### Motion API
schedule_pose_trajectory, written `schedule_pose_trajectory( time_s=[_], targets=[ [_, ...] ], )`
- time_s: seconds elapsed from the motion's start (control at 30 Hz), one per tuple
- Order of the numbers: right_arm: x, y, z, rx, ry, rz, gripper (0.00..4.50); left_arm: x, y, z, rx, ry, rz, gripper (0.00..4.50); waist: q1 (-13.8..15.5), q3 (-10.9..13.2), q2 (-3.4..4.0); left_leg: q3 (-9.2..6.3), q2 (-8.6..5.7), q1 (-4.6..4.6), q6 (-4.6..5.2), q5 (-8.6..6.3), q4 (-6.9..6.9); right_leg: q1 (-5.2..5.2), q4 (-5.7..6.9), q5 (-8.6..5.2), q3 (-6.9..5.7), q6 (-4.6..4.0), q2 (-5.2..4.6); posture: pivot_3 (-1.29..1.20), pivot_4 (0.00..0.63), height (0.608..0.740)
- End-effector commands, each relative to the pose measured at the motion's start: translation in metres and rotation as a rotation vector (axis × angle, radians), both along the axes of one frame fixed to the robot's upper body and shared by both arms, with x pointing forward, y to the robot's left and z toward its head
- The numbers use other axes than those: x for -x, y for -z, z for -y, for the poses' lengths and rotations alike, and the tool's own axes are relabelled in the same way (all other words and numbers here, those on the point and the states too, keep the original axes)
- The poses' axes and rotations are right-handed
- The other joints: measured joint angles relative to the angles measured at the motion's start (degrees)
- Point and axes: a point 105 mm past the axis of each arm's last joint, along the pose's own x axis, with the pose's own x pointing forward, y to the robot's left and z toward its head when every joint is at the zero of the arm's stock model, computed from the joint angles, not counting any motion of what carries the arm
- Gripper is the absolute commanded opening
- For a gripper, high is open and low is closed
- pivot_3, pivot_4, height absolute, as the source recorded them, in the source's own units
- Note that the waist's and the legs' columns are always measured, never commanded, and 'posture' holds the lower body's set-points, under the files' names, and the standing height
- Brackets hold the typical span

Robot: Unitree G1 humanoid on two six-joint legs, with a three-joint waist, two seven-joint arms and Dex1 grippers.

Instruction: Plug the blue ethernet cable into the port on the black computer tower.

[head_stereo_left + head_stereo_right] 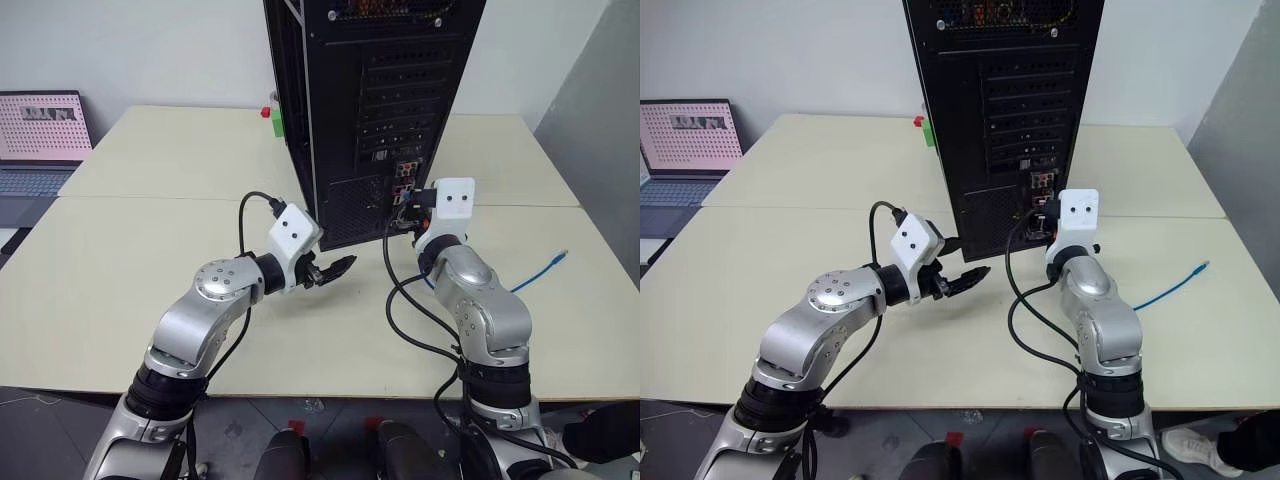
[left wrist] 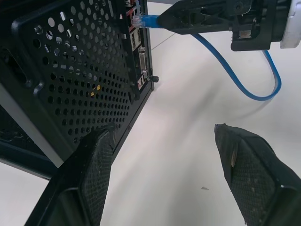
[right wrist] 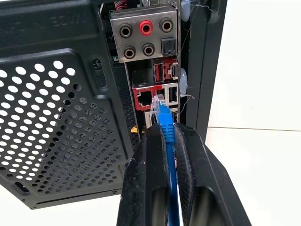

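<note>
The thin bright-blue ethernet cable (image 3: 165, 123), its small clear plastic plug leading, sits at centre frame in the right wrist view, pinched between the two black fingers of the right gripper (image 3: 168, 136), which are closed tight on the cord just behind the plug. The plug tip hovers just beside the red-framed network port (image 3: 144, 98) on the rear panel of the tall black metal computer tower (image 1: 370, 90), slightly to the port's right and apparently not yet seated. In the head views the tower stands at upper centre on the pale cream table (image 1: 150, 230), and the cable's free end trails to the right edge of the frame, lying on the tabletop. The left gripper (image 1: 330, 271) waits at centre left near the tower's lower corner, its fingers spread wide and holding nothing. By these pictures the cable is picked up and brought to the panel; aligning the plug and pushing it home remain. A laptop with a pink screen (image 1: 42, 128) sits at far left.
</note>
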Motion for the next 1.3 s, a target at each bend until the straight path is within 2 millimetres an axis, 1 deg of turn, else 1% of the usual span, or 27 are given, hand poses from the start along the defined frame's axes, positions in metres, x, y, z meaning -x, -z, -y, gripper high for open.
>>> schedule_pose_trajectory(
  time_s=[0.03,0.17,0.33,0.53,0.6,0.8,0.9,1.17,1.3],
  targets=[
    [0.004,-0.021,-0.01,-0.018,-0.048,0.074,0.0,0.002,-0.01,0.002,0.011,0.01,0.051,3.51,0.0,0.0,0.0,0.0,0.0,0.0,0.0,0.0,0.0,0.0,0.0,0.0,0.0,0.0,0.0,0.0,0.15,0.74],
    [0.003,-0.021,-0.012,-0.019,-0.059,0.073,0.0,0.002,-0.01,0.002,0.01,0.011,0.05,3.51,0.0,0.0,0.0,0.0,0.0,0.0,0.0,0.0,0.0,-0.01,0.0,0.0,0.0,0.0,0.0,0.0,0.15,0.74],
    [-0.002,-0.021,-0.004,-0.015,-0.021,0.073,0.0,0.002,-0.01,0.002,0.009,0.01,0.05,3.51,-0.02,0.0,0.0,0.02,0.0,-0.01,0.0,0.0,0.0,-0.02,0.0,0.0,0.01,0.0,0.0,0.0,0.15,0.74],
    [-0.003,-0.022,-0.003,-0.021,-0.01,0.073,0.0,0.001,-0.01,0.002,0.009,0.009,0.052,3.51,-0.01,0.0,0.0,0.02,0.0,-0.01,0.0,0.0,0.0,-0.02,0.0,0.0,0.01,0.0,0.0,0.0,0.15,0.74],
    [-0.003,-0.023,-0.005,-0.023,-0.006,0.077,0.0,0.002,-0.01,0.002,0.009,0.01,0.051,3.51,-0.01,0.0,0.0,0.02,0.0,-0.01,0.0,0.0,0.0,-0.02,0.0,0.0,0.01,0.0,0.0,0.0,0.15,0.74],
    [-0.004,-0.028,-0.025,-0.024,-0.026,0.103,0.0,0.001,-0.011,0.003,0.011,0.011,0.052,3.51,-0.05,0.0,0.01,0.03,0.01,-0.01,0.0,0.0,-0.01,-0.04,0.0,0.0,0.02,0.0,0.0,0.0,0.15,0.74],
    [-0.006,-0.03,-0.03,-0.027,-0.036,0.112,0.0,0.002,-0.011,0.004,0.016,0.014,0.053,3.51,-0.16,0.0,0.01,0.08,0.01,-0.01,0.0,0.0,-0.01,-0.06,0.0,0.0,0.05,0.0,0.01,0.0,0.15,0.74],
    [-0.011,-0.03,-0.033,-0.026,-0.061,0.107,0.0,0.002,-0.012,0.005,0.023,0.01,0.057,3.51,-1.32,0.01,0.01,0.12,0.05,0.04,0.0,0.0,-0.01,-0.07,0.03,0.0,0.1,0.0,0.1,0.0,0.15,0.74],
    [-0.008,-0.021,-0.03,0.001,-0.103,0.09,0.0,0.0,-0.012,0.003,0.027,-0.004,0.063,3.51,-1.4,0.01,0.01,0.12,0.06,0.04,0.0,0.0,-0.01,-0.07,0.04,0.0,0.11,0.0,0.13,0.0,0.15,0.74]
  ],
)
